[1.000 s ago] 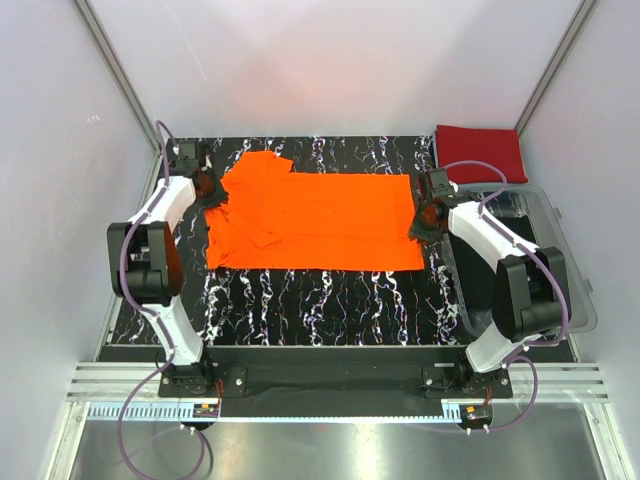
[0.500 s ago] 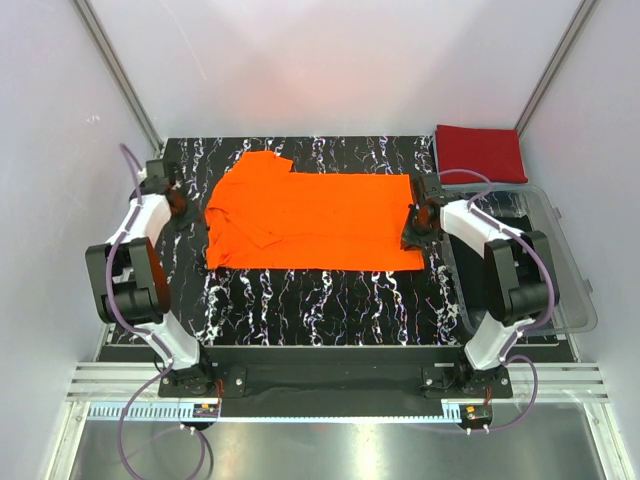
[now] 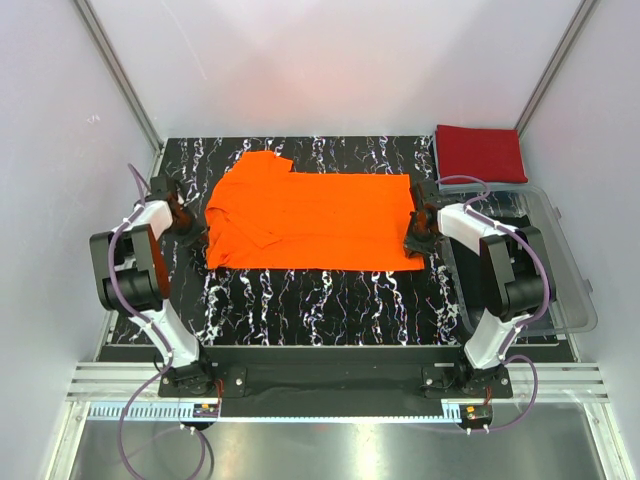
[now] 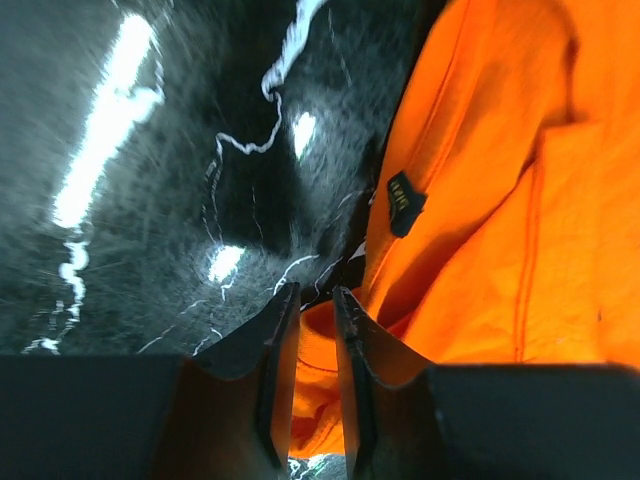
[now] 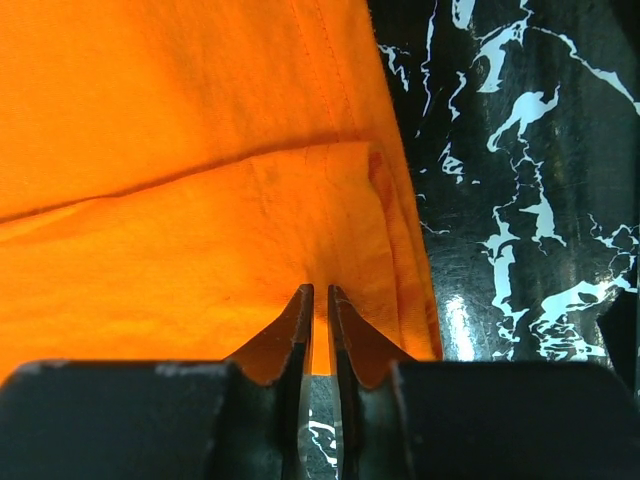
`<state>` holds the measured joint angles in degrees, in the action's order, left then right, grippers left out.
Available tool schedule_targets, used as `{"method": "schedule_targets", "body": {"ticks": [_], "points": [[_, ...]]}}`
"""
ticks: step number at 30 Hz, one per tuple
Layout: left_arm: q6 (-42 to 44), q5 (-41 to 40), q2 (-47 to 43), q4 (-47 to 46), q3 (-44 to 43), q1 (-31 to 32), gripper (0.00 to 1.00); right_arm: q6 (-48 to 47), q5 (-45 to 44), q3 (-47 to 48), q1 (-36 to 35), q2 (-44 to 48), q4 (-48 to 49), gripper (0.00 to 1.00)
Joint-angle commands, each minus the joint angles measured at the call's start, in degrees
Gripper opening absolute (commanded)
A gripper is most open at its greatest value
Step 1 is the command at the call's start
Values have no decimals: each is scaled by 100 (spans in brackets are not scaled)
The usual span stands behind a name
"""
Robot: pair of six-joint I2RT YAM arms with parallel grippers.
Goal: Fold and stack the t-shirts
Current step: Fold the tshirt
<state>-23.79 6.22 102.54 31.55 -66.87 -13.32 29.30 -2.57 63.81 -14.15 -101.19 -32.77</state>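
The left claw [image 4: 314, 292] stands narrow, its jaws nearly together, with a bulge of the orange t-shirt [image 4: 480, 200] showing in the slit between them, but it has yet to nip the cloth at the shirt's left end, just beside a small dark label [image 4: 405, 200]. The right claw [image 5: 317, 290] is likewise narrow, and orange cloth fills the gap at its tips where a doubled hem lies at the shirt's right edge; it looks pinched on that hem rather than hanging free above it. Outward from both claws the shirt lies spread flat across the middle of the black marbled worktop [image 3: 320, 290], its long side running between the two arms, with one sleeve already turned in near the left end. It is light, soft and limp, so it should sag and wrinkle wherever it is not held, and is best taken by seams and hems, where the doubled cloth gives the jaws something to bite. The red t-shirt [image 3: 480, 152] sits folded at the far right corner, well apart from both claws, behind a clear bin [image 3: 560, 290].
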Motion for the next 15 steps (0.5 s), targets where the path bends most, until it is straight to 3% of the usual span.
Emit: {"method": "schedule_targets", "body": {"ticks": [1,11,15], "points": [[24,257,64,-158,95,58,24,-100,-209,61,-9,-6,105,17],[-117,46,90,-193,271,303,27,-91,-165,79,0,55,96,19],[-187,-59,152,-184,324,330,20,-109,-165,70,-9,108,105,20]]}}
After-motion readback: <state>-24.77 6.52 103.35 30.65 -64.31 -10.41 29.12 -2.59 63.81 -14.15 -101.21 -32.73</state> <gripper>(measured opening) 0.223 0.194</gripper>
